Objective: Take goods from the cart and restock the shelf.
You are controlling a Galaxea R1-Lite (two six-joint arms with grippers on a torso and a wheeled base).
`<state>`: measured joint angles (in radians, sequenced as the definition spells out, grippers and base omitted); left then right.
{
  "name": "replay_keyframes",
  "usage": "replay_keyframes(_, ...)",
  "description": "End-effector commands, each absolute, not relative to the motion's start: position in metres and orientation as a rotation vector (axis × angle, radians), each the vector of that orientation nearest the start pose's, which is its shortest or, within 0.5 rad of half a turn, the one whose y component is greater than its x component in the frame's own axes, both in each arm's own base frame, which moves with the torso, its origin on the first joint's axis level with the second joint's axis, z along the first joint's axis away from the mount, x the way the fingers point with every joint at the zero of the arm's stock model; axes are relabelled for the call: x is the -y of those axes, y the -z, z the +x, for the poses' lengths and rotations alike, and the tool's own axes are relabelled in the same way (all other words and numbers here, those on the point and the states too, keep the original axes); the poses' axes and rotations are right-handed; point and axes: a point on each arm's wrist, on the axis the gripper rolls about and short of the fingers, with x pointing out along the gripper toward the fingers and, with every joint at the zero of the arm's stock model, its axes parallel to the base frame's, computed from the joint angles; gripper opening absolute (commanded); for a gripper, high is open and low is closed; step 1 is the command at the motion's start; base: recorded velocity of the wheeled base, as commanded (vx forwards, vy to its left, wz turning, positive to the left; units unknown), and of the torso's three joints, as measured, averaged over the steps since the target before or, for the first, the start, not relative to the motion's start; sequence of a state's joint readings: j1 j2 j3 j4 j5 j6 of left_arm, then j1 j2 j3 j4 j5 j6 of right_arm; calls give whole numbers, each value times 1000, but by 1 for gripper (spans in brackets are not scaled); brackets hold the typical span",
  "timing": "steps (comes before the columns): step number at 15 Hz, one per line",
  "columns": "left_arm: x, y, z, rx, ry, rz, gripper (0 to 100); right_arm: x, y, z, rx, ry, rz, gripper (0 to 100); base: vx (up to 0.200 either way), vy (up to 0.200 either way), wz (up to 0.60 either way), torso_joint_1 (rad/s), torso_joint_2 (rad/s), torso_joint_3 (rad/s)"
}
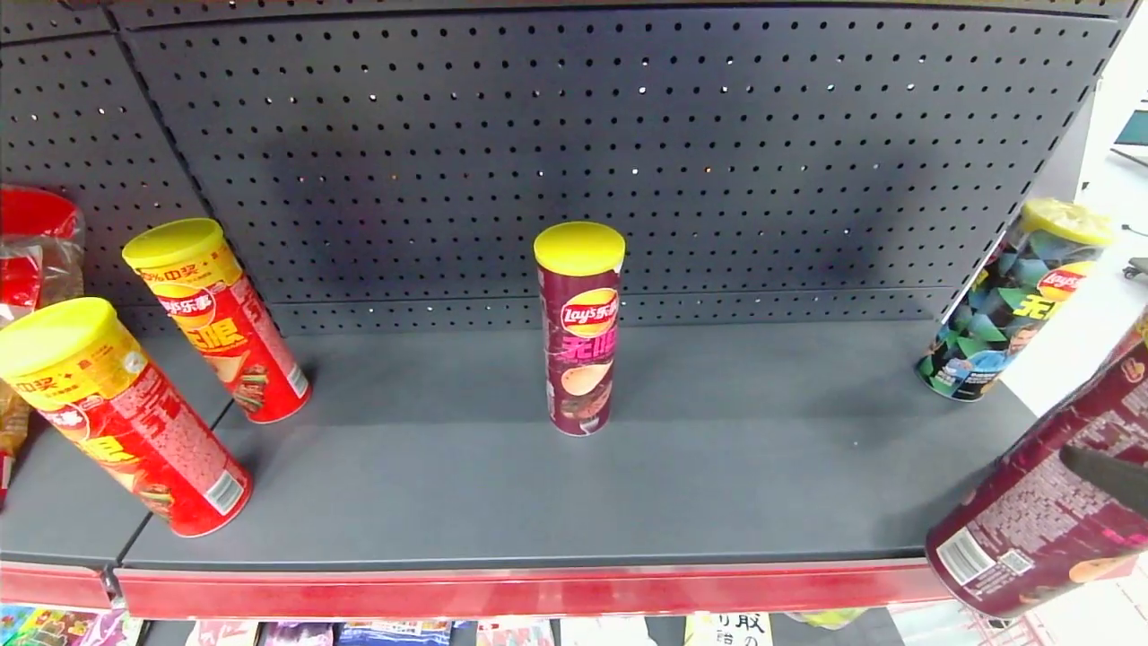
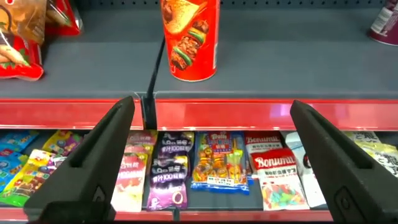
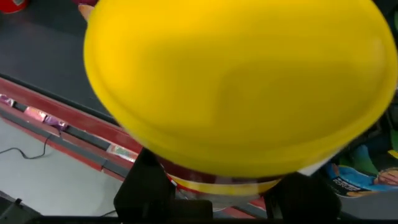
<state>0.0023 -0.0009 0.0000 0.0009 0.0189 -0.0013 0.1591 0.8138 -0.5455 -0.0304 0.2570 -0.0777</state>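
The left gripper (image 2: 212,107) hangs just in front of the shelf's red front rail (image 1: 538,588), fingers spread wide apart with nothing between them, above a lower shelf of bright candy packets (image 2: 217,162). On the grey metal shelf (image 1: 717,467), two red cylindrical chip cans with yellow lids stand at the left, one near (image 1: 126,417) and one farther back (image 1: 220,318). A maroon chip can with a yellow lid (image 1: 581,327) stands mid-shelf. A dark can with a green-blue pattern (image 1: 1013,305) stands far right. At the near right, the right gripper (image 3: 224,186) is clamped on a second maroon yellow-lidded can (image 1: 1049,502), held tilted by the rail's right end.
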Motion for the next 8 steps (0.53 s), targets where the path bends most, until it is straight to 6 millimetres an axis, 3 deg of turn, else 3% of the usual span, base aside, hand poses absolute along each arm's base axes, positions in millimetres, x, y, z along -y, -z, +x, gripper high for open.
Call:
replay_keyframes(1,0,-75,-23,-2,-23,-2,100,-20,-221,79,-224,-452,-66,0,0,0,0,0,0,0)
replay_keyframes(4,0,-76,-20,-41,-6,2,100,-26,-221,81,-225,-516,-72,0,0,0,0,0,0,0)
replay_keyframes(6,2,-77,-20,-35,96,34,100,-27,-224,85,-227,-523,-74,0,0,0,0,0,0,0)
replay_keyframes(7,2,-111,-21,7,112,22,100,-29,-224,88,-236,-534,-77,0,0,0,0,0,0,0)
replay_keyframes(8,2,-169,-1,-45,117,-33,100,-30,-224,90,-242,-544,-79,0,0,0,0,0,0,0)
